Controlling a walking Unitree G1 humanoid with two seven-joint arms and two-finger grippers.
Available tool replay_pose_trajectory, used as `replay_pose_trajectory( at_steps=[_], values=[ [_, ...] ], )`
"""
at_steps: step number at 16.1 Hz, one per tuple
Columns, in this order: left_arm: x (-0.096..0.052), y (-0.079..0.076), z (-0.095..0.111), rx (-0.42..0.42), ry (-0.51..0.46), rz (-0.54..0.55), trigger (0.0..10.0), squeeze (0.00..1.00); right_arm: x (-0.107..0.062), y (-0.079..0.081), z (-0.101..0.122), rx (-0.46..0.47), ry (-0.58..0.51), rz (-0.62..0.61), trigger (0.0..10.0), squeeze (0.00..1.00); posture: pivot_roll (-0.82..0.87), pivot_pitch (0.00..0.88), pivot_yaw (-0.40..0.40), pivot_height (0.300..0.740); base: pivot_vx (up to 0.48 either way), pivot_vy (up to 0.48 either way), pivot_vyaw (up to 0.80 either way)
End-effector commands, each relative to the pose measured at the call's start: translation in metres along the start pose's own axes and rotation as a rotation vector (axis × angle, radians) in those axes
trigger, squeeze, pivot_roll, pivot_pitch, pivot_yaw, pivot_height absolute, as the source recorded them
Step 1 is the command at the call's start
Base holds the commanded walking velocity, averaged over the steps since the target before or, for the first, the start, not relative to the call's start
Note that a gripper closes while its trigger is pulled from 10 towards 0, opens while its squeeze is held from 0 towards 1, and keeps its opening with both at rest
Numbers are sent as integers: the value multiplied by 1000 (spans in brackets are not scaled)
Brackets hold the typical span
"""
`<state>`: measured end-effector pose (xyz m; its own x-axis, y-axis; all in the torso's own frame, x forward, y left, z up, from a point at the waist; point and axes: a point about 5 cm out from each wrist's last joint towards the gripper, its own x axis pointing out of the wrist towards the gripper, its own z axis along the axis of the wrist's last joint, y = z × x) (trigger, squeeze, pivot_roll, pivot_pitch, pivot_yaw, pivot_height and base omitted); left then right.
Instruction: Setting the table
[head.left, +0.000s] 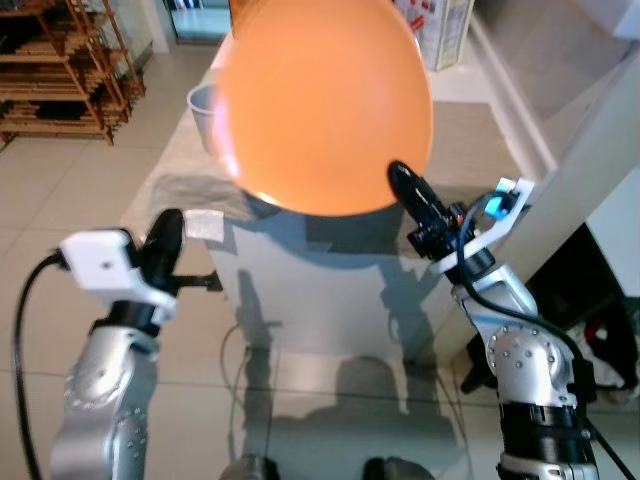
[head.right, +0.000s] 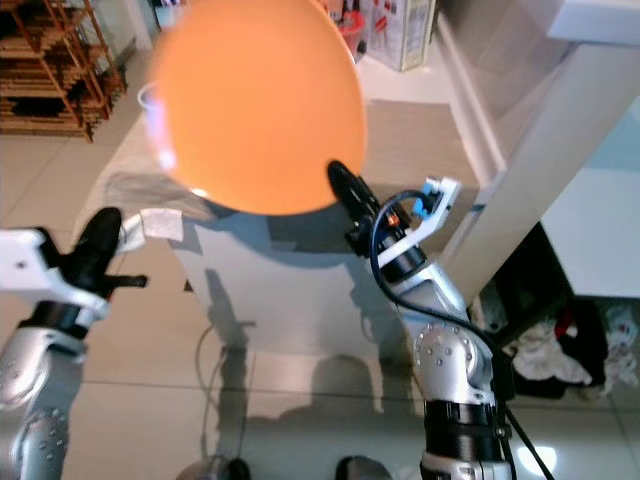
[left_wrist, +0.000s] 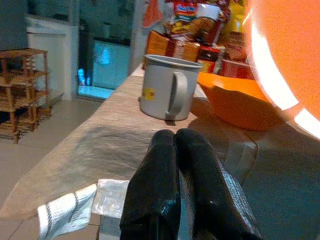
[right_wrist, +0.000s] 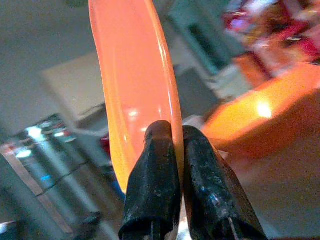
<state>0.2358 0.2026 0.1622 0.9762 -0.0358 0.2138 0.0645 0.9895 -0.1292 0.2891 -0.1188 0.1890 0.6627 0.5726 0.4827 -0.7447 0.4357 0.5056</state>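
My right pincer (head.left: 398, 178) grips the orange plate (head.left: 325, 100) by its rim above the worktop (head.left: 185, 165), left pincer (left_wrist: 177, 145) closed empty; next, I'd lower it flat.

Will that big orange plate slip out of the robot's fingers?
Maybe. The right gripper pinches the orange plate only at its thin rim, and the surface looks glossy, so it could slide. It stays flat when held by one edge, so it's probably stiff and light.

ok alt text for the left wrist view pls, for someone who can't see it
The left hand, two black fingers pressed together, points along a cloth-covered table toward a grey mug. Beside the mug is an orange bowl, with a large orange plate close at the edge and snack packets behind.
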Motion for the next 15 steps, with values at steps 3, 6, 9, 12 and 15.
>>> replay_pose_trajectory(
  at_steps=[3, 6, 9, 12, 15],
  values=[
    [2, -9, 2, -36, -24, -39, 10000, 0, 3, 19, 10, 24, -42, 150, 10000, 0, -77, 77, 8, 740, 0, -461, 0],
    [-1, -17, -6, -64, -2, -79, 10000, 0, -4, 7, 1, -44, 17, 62, 10000, 0, -86, 83, 12, 740, 0, -458, 0],
    [-2, -19, -11, -72, 17, -96, 10000, 0, -11, 5, -3, -49, 46, 52, 10000, 0, -92, 87, 16, 740, 0, -458, 0],
    [-3, -21, -16, -76, 33, -111, 10000, 0, -18, 3, -4, -54, 82, 62, 10000, 0, -99, 88, 18, 740, 0, -455, 0],
    [-2, -23, -19, -81, 40, -121, 10000, 0, -21, -2, -2, -79, 81, 23, 10000, 0, -107, 90, 19, 740, 0, -458, 0]
  ],
)
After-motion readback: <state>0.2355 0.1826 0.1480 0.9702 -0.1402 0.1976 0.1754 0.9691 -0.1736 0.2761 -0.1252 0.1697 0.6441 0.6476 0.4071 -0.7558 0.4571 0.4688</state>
